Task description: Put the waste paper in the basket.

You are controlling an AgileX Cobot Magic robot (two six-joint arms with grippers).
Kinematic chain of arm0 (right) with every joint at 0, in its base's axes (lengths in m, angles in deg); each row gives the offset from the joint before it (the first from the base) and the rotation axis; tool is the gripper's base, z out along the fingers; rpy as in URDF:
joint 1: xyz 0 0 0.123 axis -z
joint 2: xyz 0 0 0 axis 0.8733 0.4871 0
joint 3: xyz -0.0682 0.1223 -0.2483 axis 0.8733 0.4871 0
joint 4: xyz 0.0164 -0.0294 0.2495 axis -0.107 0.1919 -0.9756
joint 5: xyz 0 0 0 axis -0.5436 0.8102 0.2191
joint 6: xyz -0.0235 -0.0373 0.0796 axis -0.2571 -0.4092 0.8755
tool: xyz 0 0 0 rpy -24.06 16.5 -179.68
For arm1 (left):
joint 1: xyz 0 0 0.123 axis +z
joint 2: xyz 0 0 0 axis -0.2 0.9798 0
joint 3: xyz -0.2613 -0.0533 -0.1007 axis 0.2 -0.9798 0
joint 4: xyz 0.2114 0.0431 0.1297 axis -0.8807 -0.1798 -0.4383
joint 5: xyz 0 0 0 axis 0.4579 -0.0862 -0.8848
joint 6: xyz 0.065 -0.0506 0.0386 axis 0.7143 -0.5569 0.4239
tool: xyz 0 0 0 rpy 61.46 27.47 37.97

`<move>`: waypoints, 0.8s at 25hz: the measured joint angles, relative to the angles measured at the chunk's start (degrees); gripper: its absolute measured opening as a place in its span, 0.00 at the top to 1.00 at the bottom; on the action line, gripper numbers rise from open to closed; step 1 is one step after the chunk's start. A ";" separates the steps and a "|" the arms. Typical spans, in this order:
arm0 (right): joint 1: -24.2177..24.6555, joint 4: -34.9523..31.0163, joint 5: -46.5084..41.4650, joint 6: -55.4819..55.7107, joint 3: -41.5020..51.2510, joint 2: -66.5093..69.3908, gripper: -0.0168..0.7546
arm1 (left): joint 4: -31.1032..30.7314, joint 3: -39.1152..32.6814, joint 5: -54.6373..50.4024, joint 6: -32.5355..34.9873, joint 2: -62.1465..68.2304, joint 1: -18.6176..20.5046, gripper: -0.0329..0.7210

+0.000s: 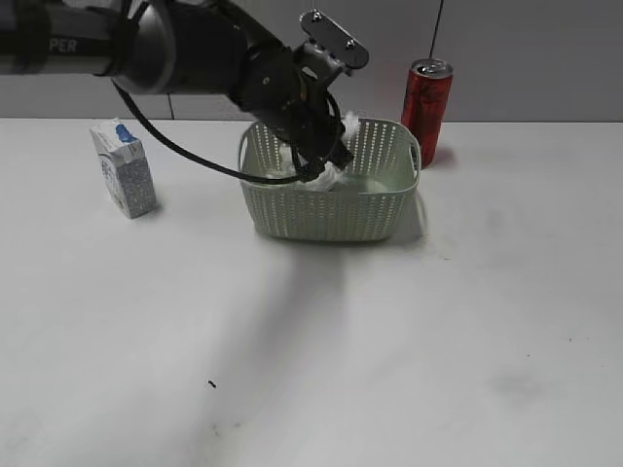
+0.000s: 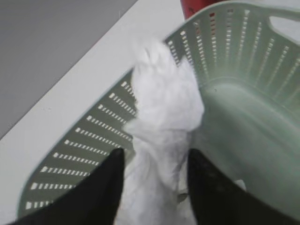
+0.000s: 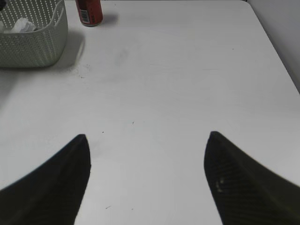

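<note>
The pale green basket (image 1: pixel 331 212) stands at the back middle of the white table. My left gripper (image 1: pixel 327 165) reaches down inside it from the left. In the left wrist view the jaws (image 2: pixel 155 152) are partly open around the waste paper (image 2: pixel 164 103), a long twisted white wad that lies along the basket's wall (image 2: pixel 93 136) and sticks out past the rim. In the exterior view the paper (image 1: pixel 348 126) shows white behind the gripper. My right gripper (image 3: pixel 147 137) is open and empty over bare table, out of the exterior view.
A tall red can (image 1: pixel 427 97) stands just right of the basket, also seen in the right wrist view (image 3: pixel 89 11). A white-blue tissue pack (image 1: pixel 125 167) stands upright at the left. The right wrist view shows the basket (image 3: pixel 33 44) with white tissue (image 3: pixel 21 24) inside.
</note>
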 joint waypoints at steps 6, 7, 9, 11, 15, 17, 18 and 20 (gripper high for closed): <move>0.00 -0.02 0.00 0.00 0.00 0.00 0.24 | 1.43 0.04 0.02 0.00 0.26 -0.43 0.12; 0.00 -0.02 0.00 0.00 0.00 0.00 0.24 | 1.45 0.04 -0.79 0.00 0.26 -0.43 0.11; 0.00 -0.02 0.00 0.00 0.00 0.00 0.24 | 1.51 0.04 -3.90 0.00 -0.12 -0.43 0.10; 0.00 -0.15 0.00 0.00 0.00 0.00 0.24 | 1.61 0.04 -7.66 0.00 -1.23 -0.43 0.10; 0.00 -0.40 0.00 0.00 0.00 0.00 0.24 | 1.94 0.04 -16.80 0.00 -5.50 0.54 0.11; 0.00 -0.40 0.00 0.00 0.00 0.00 0.24 | 2.18 0.04 -22.28 0.00 -8.06 2.13 0.12; 0.00 -0.40 0.00 0.00 0.00 0.00 0.24 | 2.40 0.04 -24.58 0.00 -9.31 3.37 0.13; 0.00 -0.40 0.00 0.00 0.00 0.00 0.24 | 3.56 0.04 -30.04 0.00 -11.39 6.19 0.13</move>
